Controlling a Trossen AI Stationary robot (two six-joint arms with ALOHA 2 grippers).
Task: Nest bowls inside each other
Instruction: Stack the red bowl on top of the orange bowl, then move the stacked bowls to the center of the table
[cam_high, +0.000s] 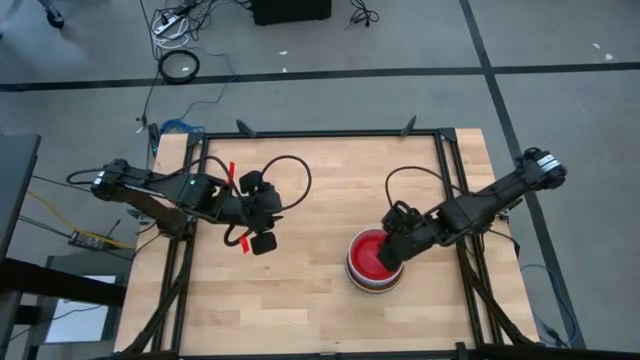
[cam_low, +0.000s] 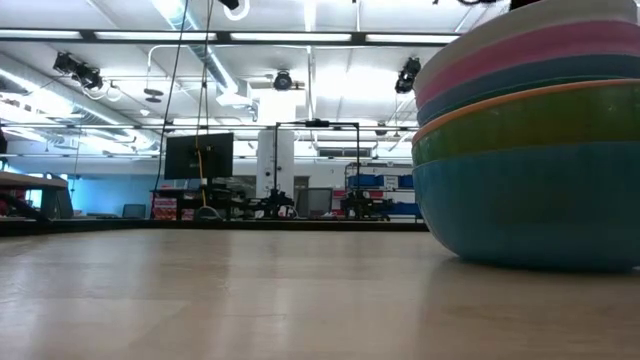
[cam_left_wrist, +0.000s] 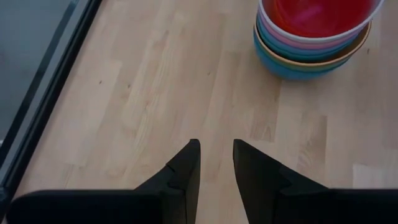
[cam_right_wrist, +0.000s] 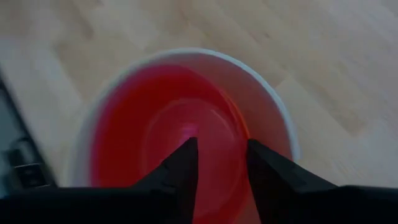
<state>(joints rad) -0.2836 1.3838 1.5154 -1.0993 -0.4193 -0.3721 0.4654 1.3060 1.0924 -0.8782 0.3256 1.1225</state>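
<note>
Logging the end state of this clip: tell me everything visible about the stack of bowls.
The stack of bowls stands upright on the wooden table, right of centre. Smooth plastic rims show in layers: teal at the base, then green, orange, blue, pink and white. A glossy red bowl lies innermost. The right end effector hangs open just above its hollow, holding nothing; whether it touches the stack cannot be told. Nothing else rests against the stack.

Even, bright overhead light from ceiling strips leaves soft shadows on the counter, while the right wrist view is blurred.
</note>
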